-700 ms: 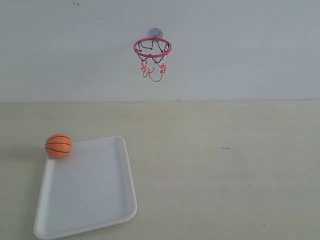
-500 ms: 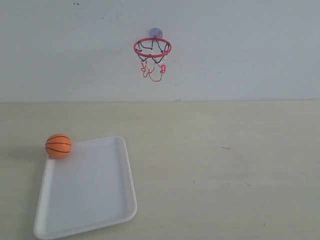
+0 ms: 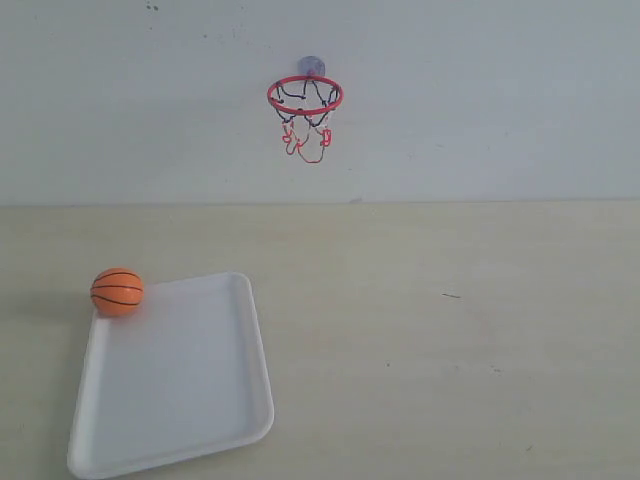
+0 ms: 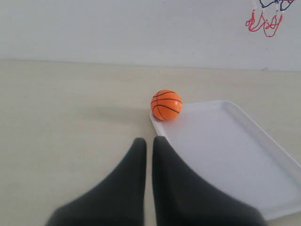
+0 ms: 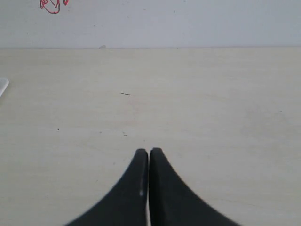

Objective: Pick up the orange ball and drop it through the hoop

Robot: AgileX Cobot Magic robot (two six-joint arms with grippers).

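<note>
The orange ball (image 3: 117,292) rests at the far left corner of a white tray (image 3: 180,400), touching its rim; the left wrist view also shows the ball (image 4: 166,105). High on the back wall hangs the hoop (image 3: 305,97), its red ring and string net under a bluish suction cup. Neither gripper appears in the exterior view. My left gripper (image 4: 149,140) is shut and empty, some way short of the ball. My right gripper (image 5: 148,151) is shut and empty over bare table.
The white tray (image 4: 225,150) lies on the pale wooden table (image 3: 450,330) at the front left. A plain light wall (image 3: 480,100) stands behind the table. A bit of the hoop's net (image 5: 52,5) shows in the right wrist view.
</note>
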